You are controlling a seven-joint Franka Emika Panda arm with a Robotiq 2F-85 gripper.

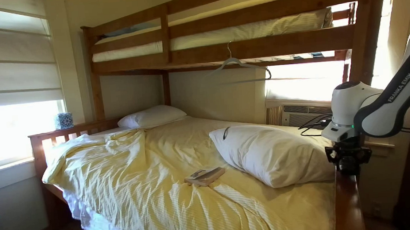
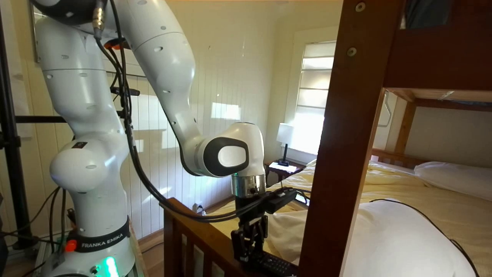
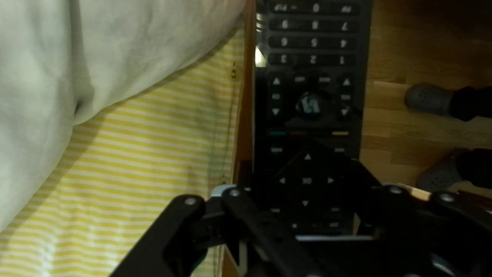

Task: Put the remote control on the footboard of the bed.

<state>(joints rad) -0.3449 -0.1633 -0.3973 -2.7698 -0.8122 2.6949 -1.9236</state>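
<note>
The black remote control (image 3: pixel 307 96) shows large in the wrist view, its near end between my fingers. In an exterior view, the remote control (image 2: pixel 277 264) lies level along the top of the brown footboard (image 2: pixel 200 220). I cannot tell whether it touches the wood. My gripper (image 2: pixel 250 257) points down over the footboard and is shut on the remote's sides. In an exterior view, my gripper (image 1: pixel 348 167) is at the footboard's top edge (image 1: pixel 347 206), and the remote is hidden there. The bed (image 1: pixel 152 192) has rumpled yellow sheets. The wrist view shows a strip of the footboard (image 3: pixel 243 150).
A tall bunk post (image 2: pixel 338 154) stands close beside my gripper and hides part of the view. A white pillow (image 1: pixel 270 153) lies against the footboard. A book (image 1: pixel 205 176) lies on the sheet. A hanger (image 1: pixel 231 63) hangs from the upper bunk. Cables run along my arm.
</note>
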